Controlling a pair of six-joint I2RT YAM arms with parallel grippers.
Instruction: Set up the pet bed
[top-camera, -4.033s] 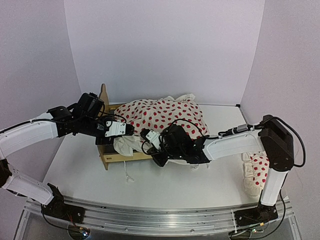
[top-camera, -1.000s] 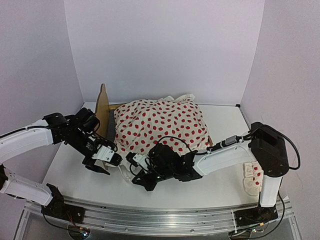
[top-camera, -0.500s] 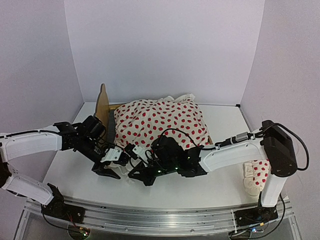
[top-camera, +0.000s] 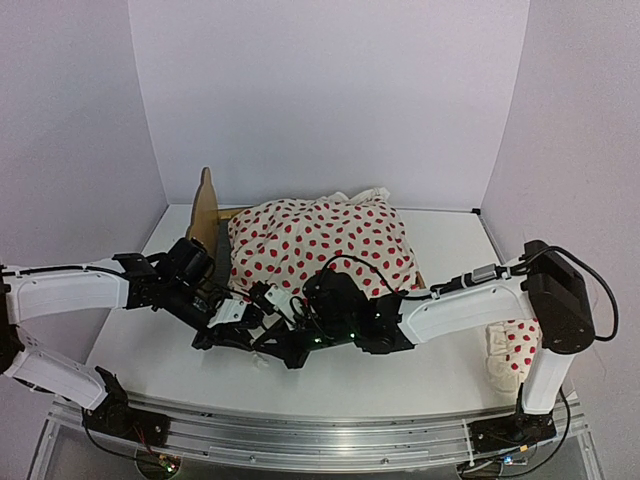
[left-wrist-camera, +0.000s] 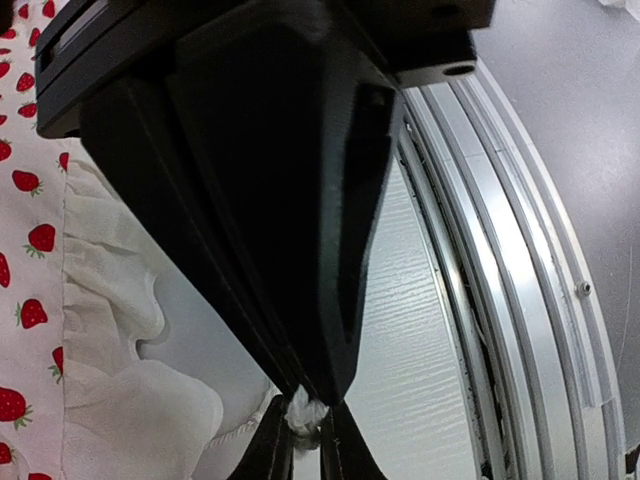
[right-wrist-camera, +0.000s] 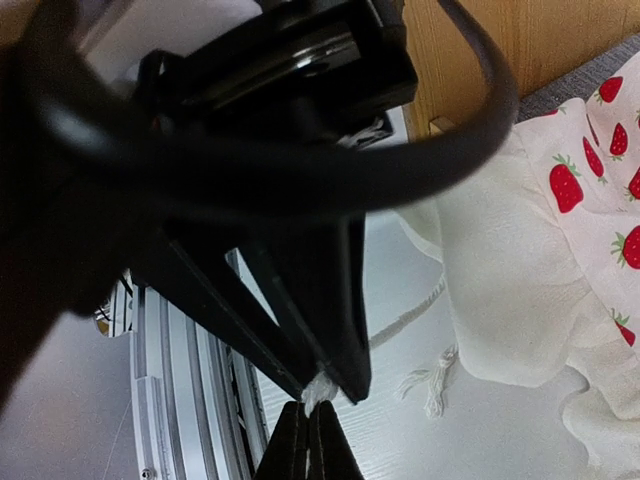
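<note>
Left gripper and right gripper meet tip to tip near the front of the table. Both are clamped on one white cord of the duvet. A second ago left was open and apart. Behind them the bed sits under the duvet, long axis left-right, headboard left, unmoved.

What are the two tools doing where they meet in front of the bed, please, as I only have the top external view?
Observer: The left wrist view shows the left tool pinching a small white tuft.
Operator: Is the right one on it too?
Observer: Yes, the right tool is shut on that tuft, tip to tip with the left.
Operator: Thank you. Are those red marks dots?
Observer: Up close, the duvet print is strawberries.
</note>
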